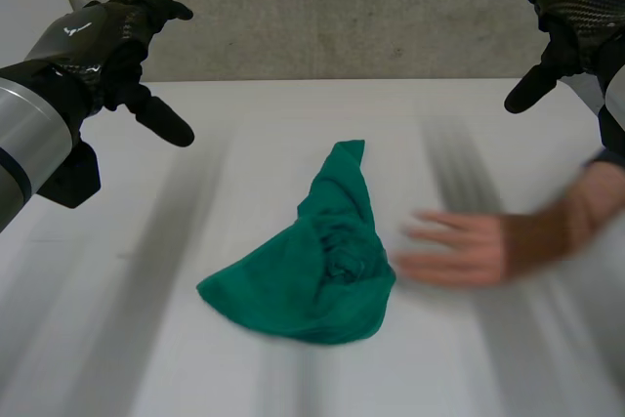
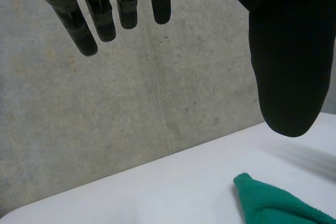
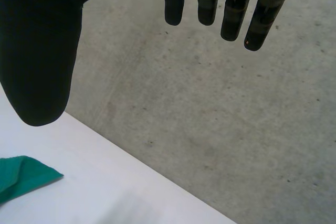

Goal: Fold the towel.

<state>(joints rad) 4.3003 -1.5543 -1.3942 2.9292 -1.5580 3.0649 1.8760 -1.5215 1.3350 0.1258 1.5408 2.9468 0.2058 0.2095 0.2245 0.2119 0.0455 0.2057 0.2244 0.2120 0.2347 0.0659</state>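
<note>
Left hand (image 1: 103, 41) raised, fingers loose, empty. Towel (image 1: 312, 275) crumpled mid-bench (image 1: 117, 358), left corner exposed, but a grab at the middle would likely take a bunched layer. Person's hand (image 1: 459, 246) just beside towel: collision risk if arms drop. Right hand (image 1: 571, 2) raised, relaxed, empty.

Light: bright, even and soft on the white table (image 1: 293, 114).
Blur: person's hand (image 1: 454, 246), centre right, smeared; grey streaks along the table.
Dark: left hand (image 2: 283, 51), right hand (image 3: 42, 40) black, weave and white logos still visible.
</note>
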